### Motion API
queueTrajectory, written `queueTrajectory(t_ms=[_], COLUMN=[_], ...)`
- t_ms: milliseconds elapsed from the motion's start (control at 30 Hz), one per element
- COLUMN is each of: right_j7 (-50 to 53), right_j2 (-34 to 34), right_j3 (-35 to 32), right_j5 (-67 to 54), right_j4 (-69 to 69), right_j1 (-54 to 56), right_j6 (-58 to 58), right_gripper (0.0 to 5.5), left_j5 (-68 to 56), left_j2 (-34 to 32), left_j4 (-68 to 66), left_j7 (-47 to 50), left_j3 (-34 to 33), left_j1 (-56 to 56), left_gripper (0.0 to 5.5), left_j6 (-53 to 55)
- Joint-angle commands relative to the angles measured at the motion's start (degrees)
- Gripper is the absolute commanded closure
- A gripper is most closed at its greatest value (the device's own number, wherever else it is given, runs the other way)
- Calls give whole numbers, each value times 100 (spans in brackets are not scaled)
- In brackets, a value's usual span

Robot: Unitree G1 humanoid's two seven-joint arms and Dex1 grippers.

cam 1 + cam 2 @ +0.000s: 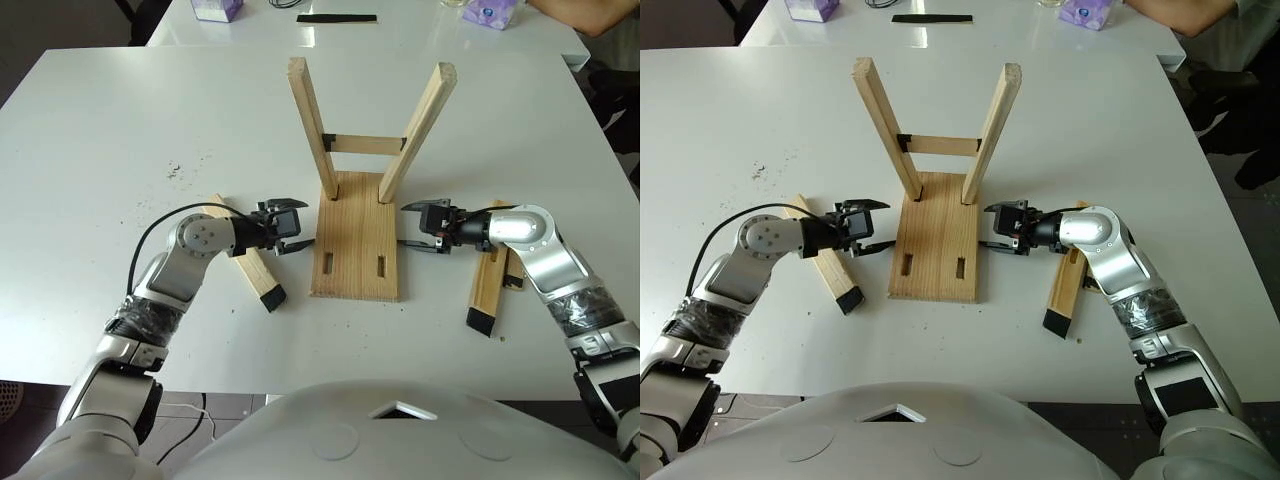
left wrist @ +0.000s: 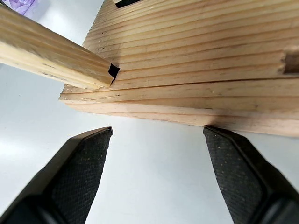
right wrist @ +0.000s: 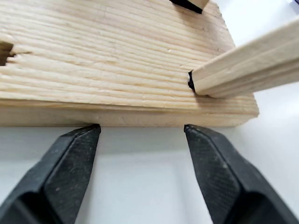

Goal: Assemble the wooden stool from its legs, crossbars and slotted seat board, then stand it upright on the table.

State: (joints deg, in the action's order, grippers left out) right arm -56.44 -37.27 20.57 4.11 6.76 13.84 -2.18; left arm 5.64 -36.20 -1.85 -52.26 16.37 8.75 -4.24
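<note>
The flat, pale wooden seat board (image 1: 355,250) with slots lies between the black left gripper (image 1: 298,224) and black right gripper (image 1: 407,225). Both are spread wide, holding nothing, just beside its edges.

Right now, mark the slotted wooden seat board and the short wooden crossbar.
Slotted wooden seat board (image 1: 355,236): left eye view, bare centre.
Short wooden crossbar (image 1: 366,145): left eye view, midspan.

No text, number, label or sign can be read. Purple patterned packet at far left (image 1: 217,9) and purple patterned packet at far right (image 1: 488,12), both on the far white worktop (image 1: 420,28), carry print too small to make out
</note>
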Motion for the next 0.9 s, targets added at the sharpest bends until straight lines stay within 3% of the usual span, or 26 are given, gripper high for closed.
queueTrajectory(t_ms=[33, 333, 533, 700, 900], right_j7=[-140, -80, 27, 442, 1577], right_j2=[63, -70, -198, -559, 104], right_j3=[241, 108, -225, -1336, -3217], right_j5=[105, 57, -171, -614, -2431], right_j4=[82, -31, -401, -1557, -2715], right_j1=[-240, -456, -621, -1374, -1954], right_j6=[111, 76, 279, 821, 3583], right_gripper=[217, 217, 217, 217, 217], left_j5=[-166, 68, -331, -624, -854], left_j2=[-51, -183, -216, -288, -98], left_j4=[495, -186, 236, 1011, 1943], left_j7=[-141, 283, 126, 225, 888], left_j3=[90, -176, -315, -638, -1314], left_j1=[-412, -141, -343, -717, -1776], left_gripper=[186, 186, 186, 186, 186], left_j6=[141, -8, 215, 644, 1229])
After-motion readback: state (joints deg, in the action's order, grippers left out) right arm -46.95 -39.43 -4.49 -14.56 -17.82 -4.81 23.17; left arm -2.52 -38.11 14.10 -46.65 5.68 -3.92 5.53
